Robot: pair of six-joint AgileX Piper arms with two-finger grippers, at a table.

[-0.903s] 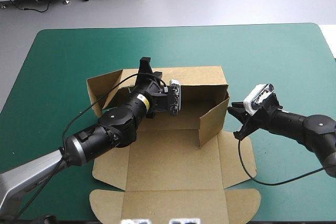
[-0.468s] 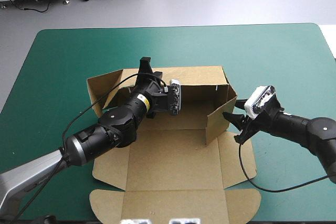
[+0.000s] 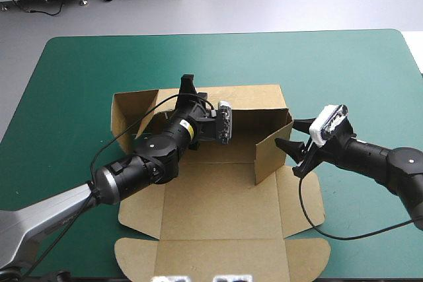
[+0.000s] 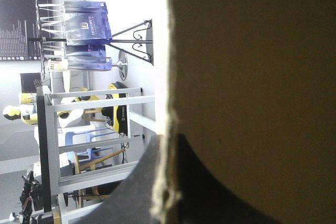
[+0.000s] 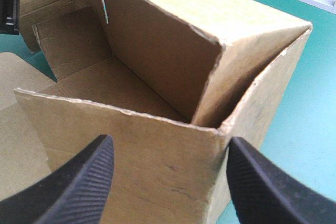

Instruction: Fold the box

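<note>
The brown box point(image 3: 218, 206) lies partly folded at the table's middle. Its far wall point(image 3: 254, 97), left flap point(image 3: 129, 113) and right wall point(image 3: 271, 150) stand raised. My left gripper point(image 3: 188, 84) sits on the far wall's top edge, shut on the box. In the left wrist view the board point(image 4: 252, 77) fills the space ahead and its edge runs between the left gripper point(image 4: 167, 145) fingers. My right gripper point(image 3: 285, 133) is open just outside the right wall. In the right wrist view the right gripper point(image 5: 169, 142) has its fingers apart on either side of that wall point(image 5: 131, 145), without touching it.
The box's base, side flaps point(image 3: 304, 199) and rounded lid panel point(image 3: 221, 259) lie flat toward the table's near edge. Bare teal-green cover point(image 3: 344, 70) surrounds the box at the far side and at the right.
My right gripper's fingers have spread apart and let go of the right wall, which has swung slightly outward. The left arm has shifted a little to the right along the far wall.
</note>
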